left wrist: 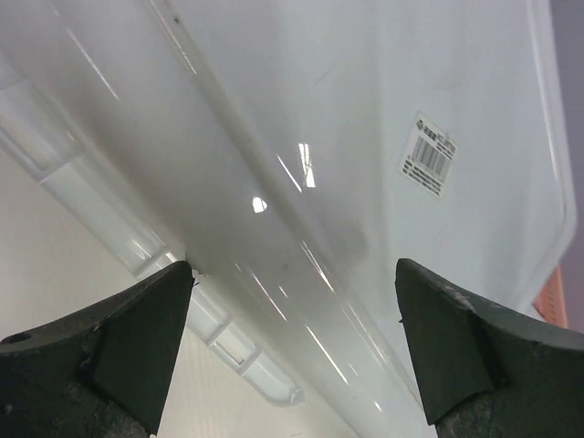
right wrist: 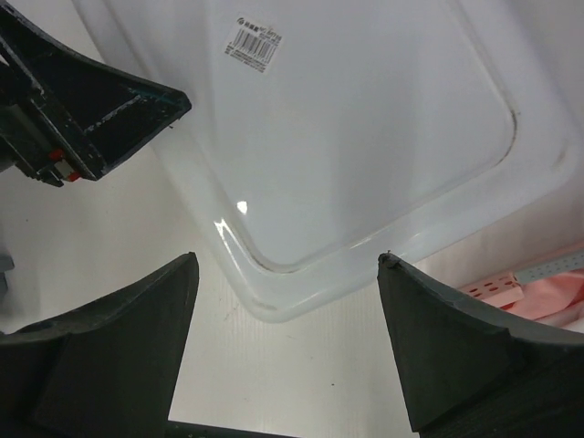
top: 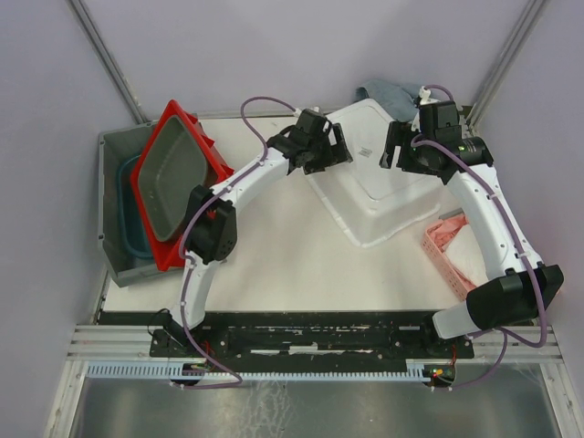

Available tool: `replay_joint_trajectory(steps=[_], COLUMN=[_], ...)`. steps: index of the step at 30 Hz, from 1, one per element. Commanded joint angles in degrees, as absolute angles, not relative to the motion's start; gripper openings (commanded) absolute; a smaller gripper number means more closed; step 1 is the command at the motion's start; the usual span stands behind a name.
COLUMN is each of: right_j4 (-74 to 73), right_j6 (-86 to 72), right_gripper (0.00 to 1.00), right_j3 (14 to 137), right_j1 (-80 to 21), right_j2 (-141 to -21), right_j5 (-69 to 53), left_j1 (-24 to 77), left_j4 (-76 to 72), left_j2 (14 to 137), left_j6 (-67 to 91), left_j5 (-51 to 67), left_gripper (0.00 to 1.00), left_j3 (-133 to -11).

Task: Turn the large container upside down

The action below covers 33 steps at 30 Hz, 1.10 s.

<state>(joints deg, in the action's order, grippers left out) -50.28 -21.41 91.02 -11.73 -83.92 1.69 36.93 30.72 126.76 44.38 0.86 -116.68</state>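
At upper right of the table (top: 274,265), the large white container (top: 388,201) lies bottom-up; left gripper (left wrist: 294,266) and right gripper (right wrist: 287,260) gape empty. Flip looks done; retreat next.

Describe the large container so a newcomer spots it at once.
On the white table, look at the far right half. The large container is the wide white plastic tub lying bottom-up there, barcode sticker on its base. It dwarfs the pink basket beside it and is the only white tub.
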Motion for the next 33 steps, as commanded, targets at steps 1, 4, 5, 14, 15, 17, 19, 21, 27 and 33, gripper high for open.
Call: replay_joint_trajectory(steps=[1, 4, 5, 14, 15, 17, 19, 21, 27, 33], right_j4=[-49.8, -50.1, -50.1, -50.4, -50.0, -48.6, -46.4, -43.7, -36.7, -33.9], right_j6=[-22.2, -22.4, -22.6, -22.4, -22.3, -21.8, -21.0, -20.7, -23.2, -25.1], right_gripper=[0.88, 0.88, 0.88, 0.87, 0.87, 0.85, 0.82, 0.74, 0.4, 0.37], right_j3=[92.3, 92.5, 92.6, 93.3, 93.2, 92.4, 91.6, 91.5, 100.0, 112.1], right_j1=[-11.5, -11.5, -11.5, -11.5, -11.5, -11.6, -12.6, -15.1, -27.2, -32.5], right_j2=[-81.9, -82.0, -82.0, -82.9, -82.9, -82.7, -82.8, -83.7, -96.2, -111.9], right_j5=[1.5, 1.6, 1.5, 0.8, 0.8, 0.0, -0.4, 0.7, 2.7, 3.8], left_j1=[36.8, 36.9, 36.9, 32.5, 31.3, 28.7, 27.6, 27.2, 25.6, 23.3], left_j4=[16.5, 14.4, 14.3, 24.3, 26.3, 29.9, 31.8, 32.8, 37.5, 47.8], left_j2=[129.4, 130.3, 130.5, 120.2, 118.3, 114.8, 110.8, 106.8, 95.6, 87.4], left_j6=[40.4, 38.9, 38.4, 33.4, 33.5, 33.5, 33.3, 33.0, 29.7, 26.8], left_j5=[17.5, 22.7, 23.7, 19.4, 18.3, 17.4, 15.7, 13.7, 5.8, -10.1], left_gripper=[0.97, 0.97, 0.97, 0.98, 0.98, 0.98, 0.98, 0.98, 1.0, 1.0], left_j3=[-120.0, -120.6, -121.1, -128.2, -128.5, -128.9, -128.9, -128.8, -127.3, -121.8])
